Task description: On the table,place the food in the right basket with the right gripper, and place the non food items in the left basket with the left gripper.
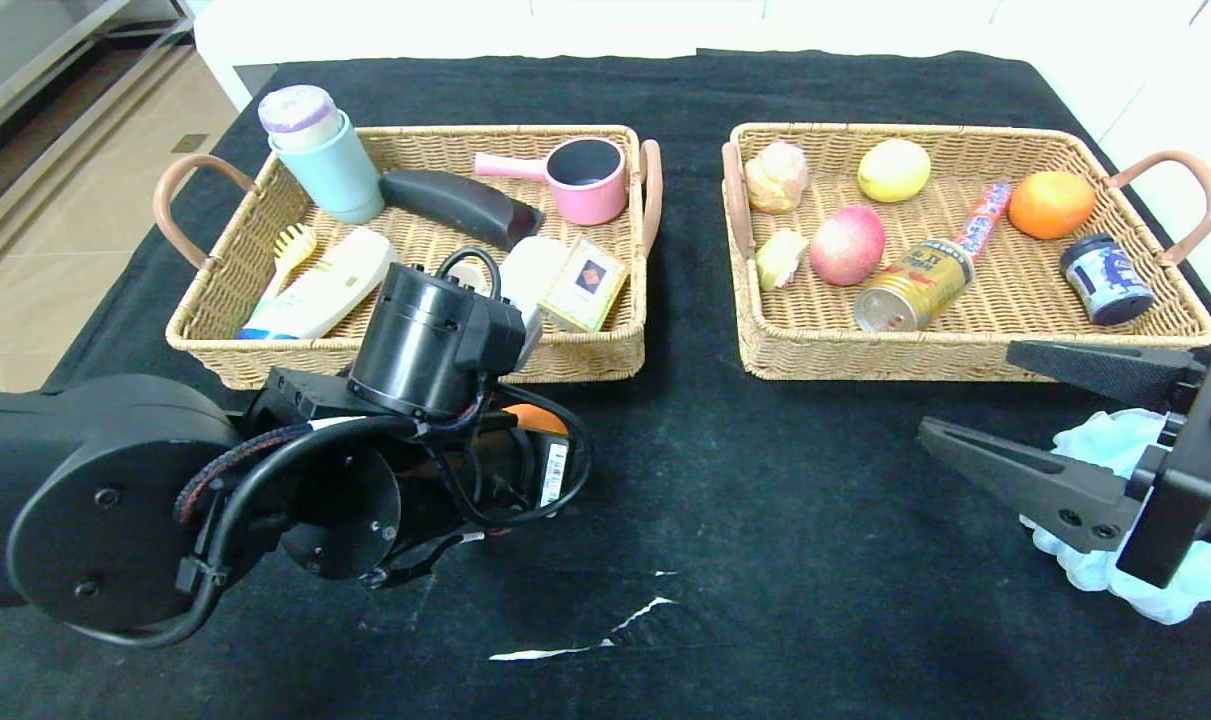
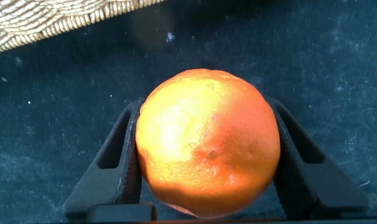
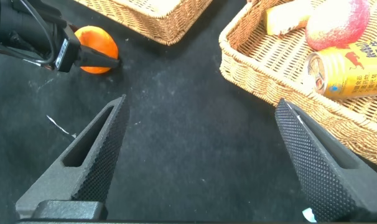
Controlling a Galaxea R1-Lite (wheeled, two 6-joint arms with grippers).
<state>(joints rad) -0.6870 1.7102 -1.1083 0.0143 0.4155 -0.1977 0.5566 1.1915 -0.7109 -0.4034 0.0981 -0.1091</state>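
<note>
My left gripper (image 2: pixel 206 102) is shut on a round orange (image 2: pixel 207 143) low over the black table (image 1: pixel 765 500), just in front of the left basket (image 1: pixel 585 355). The orange shows past my arm in the head view (image 1: pixel 533 418). The shampoo bottle (image 1: pixel 315 290) and card box (image 1: pixel 585 285) lie in the left basket. The right basket (image 1: pixel 965 355) holds the peach (image 1: pixel 847 245), the gold can (image 1: pixel 915 285) and a second orange (image 1: pixel 1050 203). My right gripper (image 1: pixel 965 390) is open and empty, above the pale-blue pouf (image 1: pixel 1105 440) on the table at right.
The left basket also holds a mint cup (image 1: pixel 325 155), a pink pot (image 1: pixel 585 180) and a dark curved object (image 1: pixel 460 205). The right basket also holds a lemon (image 1: pixel 893 170), a blue jar (image 1: pixel 1105 278) and a candy tube (image 1: pixel 983 222). A white tear (image 1: pixel 585 635) marks the cloth.
</note>
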